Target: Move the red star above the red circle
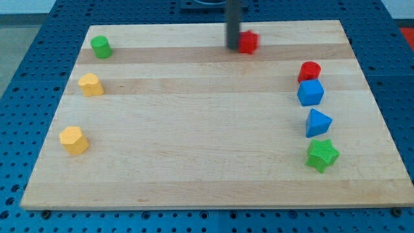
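Note:
The red star (pixel 248 42) lies near the view's top edge of the wooden board, a little right of centre. My tip (pixel 233 46) stands right against its left side. The red circle (pixel 309 71) sits at the view's right, lower and to the right of the star, directly above the blue cube (pixel 310 92).
Below the blue cube are a blue triangle (pixel 317 123) and a green star (pixel 322 155). At the view's left are a green cylinder (pixel 100 46) and two yellow blocks (pixel 91 85) (pixel 74 140). The board (pixel 194 129) rests on a blue perforated table.

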Tool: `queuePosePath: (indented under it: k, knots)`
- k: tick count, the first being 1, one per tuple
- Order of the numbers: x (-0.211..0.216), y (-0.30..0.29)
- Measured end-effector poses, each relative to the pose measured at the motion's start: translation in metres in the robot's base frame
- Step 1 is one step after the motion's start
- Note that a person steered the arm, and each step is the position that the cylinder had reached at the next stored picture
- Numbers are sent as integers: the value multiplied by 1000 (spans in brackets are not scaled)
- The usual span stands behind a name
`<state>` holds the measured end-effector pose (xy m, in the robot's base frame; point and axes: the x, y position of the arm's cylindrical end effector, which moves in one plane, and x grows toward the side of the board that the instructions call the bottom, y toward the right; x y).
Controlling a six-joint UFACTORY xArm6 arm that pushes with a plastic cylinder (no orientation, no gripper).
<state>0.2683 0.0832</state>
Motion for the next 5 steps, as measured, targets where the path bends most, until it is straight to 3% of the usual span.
queuePosePath:
  k: [3, 4, 5]
  knots:
    - [-6, 64]
    - [-39, 70]
    - [-41, 111]
